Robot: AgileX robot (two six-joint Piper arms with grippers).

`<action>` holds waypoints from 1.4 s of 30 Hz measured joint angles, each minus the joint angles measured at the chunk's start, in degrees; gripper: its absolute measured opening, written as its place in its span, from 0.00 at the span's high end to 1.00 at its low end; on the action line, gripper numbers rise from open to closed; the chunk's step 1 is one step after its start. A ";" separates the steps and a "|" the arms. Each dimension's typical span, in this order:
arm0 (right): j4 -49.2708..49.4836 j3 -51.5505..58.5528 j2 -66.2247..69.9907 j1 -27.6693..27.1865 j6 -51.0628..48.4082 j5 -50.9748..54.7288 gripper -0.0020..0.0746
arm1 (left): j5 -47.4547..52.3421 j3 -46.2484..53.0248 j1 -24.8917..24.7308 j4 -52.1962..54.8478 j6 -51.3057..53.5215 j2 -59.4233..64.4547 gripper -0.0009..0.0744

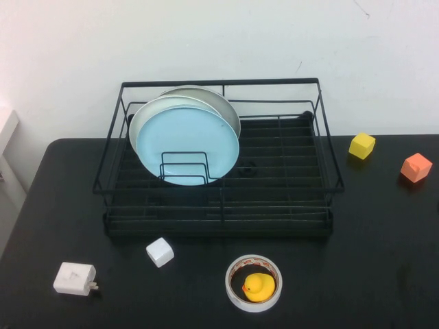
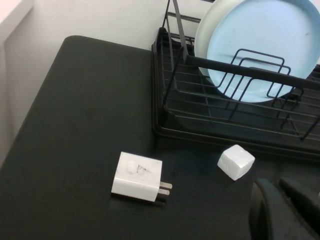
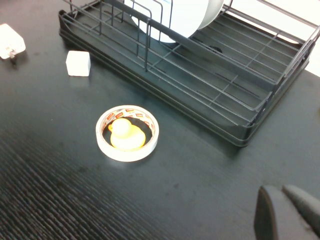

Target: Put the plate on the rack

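High view: the plate (image 1: 186, 142) already stands on edge inside the rack (image 1: 219, 205), leaning back against two other plates and propped in the wire divider (image 1: 184, 168) at the rack's left half. Neither arm shows here; both sit back off the near edge of the worktop (image 1: 357, 274), so the plate lies ahead of both, farther from the robot.

Left wrist view: the left claw (image 2: 285, 210) hangs low over the worktop, fingers clenched on nothing, near the white cube (image 2: 236, 161) and charger (image 2: 137, 176). The plate's face tilts toward it, just beyond the rack's front rail. This arm looks the nearer one.

Right wrist view: the right claw (image 3: 287, 212) is likewise clenched and empty, with the tape roll (image 3: 127, 133) holding a rubber duck (image 3: 124, 134) off to its left.
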 joint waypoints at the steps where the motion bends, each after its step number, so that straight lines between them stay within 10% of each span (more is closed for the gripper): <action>1: 0.00 0.00 0.00 0.00 0.00 0.00 0.97 | 0.00 0.00 0.00 0.00 -0.09 0.00 0.99; 42: 0.00 0.00 0.00 0.00 0.00 0.00 0.98 | 0.31 0.00 0.00 -0.49 12.87 0.00 0.99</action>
